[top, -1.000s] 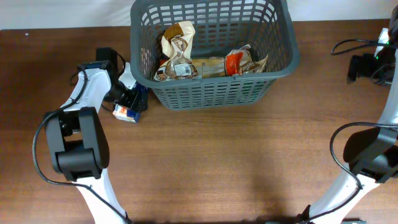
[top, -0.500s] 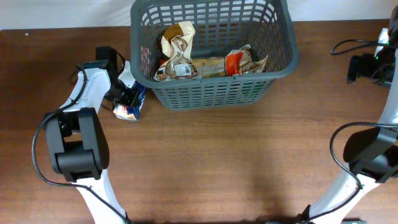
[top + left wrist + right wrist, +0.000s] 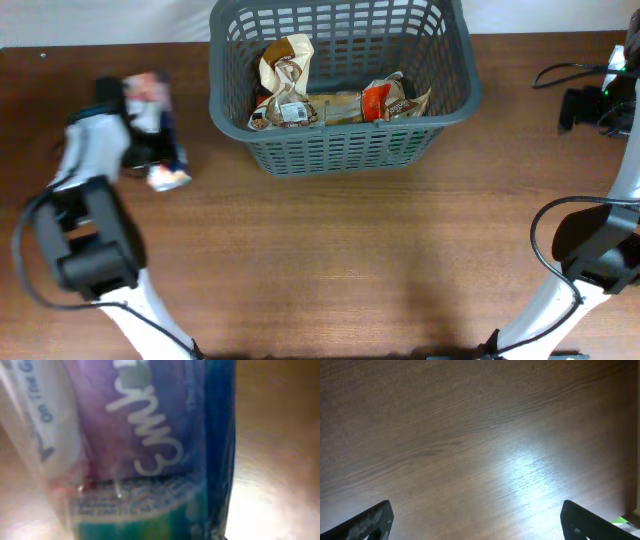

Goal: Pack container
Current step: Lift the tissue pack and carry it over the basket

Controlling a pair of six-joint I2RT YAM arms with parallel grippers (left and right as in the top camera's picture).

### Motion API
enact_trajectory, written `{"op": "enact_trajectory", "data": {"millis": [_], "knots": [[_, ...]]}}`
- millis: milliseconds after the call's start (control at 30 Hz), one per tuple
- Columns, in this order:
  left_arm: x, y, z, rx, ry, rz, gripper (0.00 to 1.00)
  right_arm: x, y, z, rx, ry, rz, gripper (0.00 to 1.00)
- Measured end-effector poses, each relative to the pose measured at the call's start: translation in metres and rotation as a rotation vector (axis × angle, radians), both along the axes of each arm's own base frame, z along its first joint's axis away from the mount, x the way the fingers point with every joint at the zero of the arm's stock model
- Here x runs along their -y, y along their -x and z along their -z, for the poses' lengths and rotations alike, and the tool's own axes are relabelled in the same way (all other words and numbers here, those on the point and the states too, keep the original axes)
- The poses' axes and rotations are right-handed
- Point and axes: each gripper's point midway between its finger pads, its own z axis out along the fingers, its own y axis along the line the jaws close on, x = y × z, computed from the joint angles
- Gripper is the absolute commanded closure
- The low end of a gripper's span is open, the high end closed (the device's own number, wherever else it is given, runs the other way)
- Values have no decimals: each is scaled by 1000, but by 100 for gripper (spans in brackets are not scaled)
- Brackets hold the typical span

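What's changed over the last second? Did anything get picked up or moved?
The left end effector swung left, away from the basket, and the blue packet went with it. It appears to be gripped, since it fills the left wrist view. The basket, the packets inside and the open right end effector stayed put.

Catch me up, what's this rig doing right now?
The left gripper holds a blue, white and pink plastic packet above the brown wooden table, left of the large dark grey lattice-sided plastic basket and outside it. The basket already contains several crinkled snack packets. The right gripper is open over bare table, holding nothing.
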Motion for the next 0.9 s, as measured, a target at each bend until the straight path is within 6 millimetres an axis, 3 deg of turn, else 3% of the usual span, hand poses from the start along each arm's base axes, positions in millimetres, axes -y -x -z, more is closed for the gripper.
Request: {"op": "enact_trajectory", "data": {"millis": [133, 200, 267, 333, 400, 433, 600, 733, 800, 900], "knots": [[-68, 6, -31, 99, 174, -235, 98, 0, 0, 0, 0, 0, 0, 1], [-87, 7, -53, 147, 238, -289, 98, 0, 0, 0, 0, 0, 0, 1], [-91, 4, -81, 184, 275, -278, 98, 0, 0, 0, 0, 0, 0, 1], [-78, -5, -113, 223, 279, -189, 98, 0, 0, 0, 1, 0, 1, 1], [-58, -19, -148, 276, 245, -76, 98, 0, 0, 0, 1, 0, 0, 1], [-33, -37, -184, 360, 194, 45, 98, 0, 0, 0, 1, 0, 0, 1], [61, -64, -281, 597, 44, 404, 98, 0, 0, 0, 0, 0, 0, 1], [161, -51, -356, 805, -56, 711, 98, 0, 0, 0, 0, 0, 0, 1], [207, -36, -375, 871, -70, 842, 98, 0, 0, 0, 0, 0, 0, 1], [259, -18, -383, 916, -66, 993, 98, 0, 0, 0, 0, 0, 0, 1]]}}
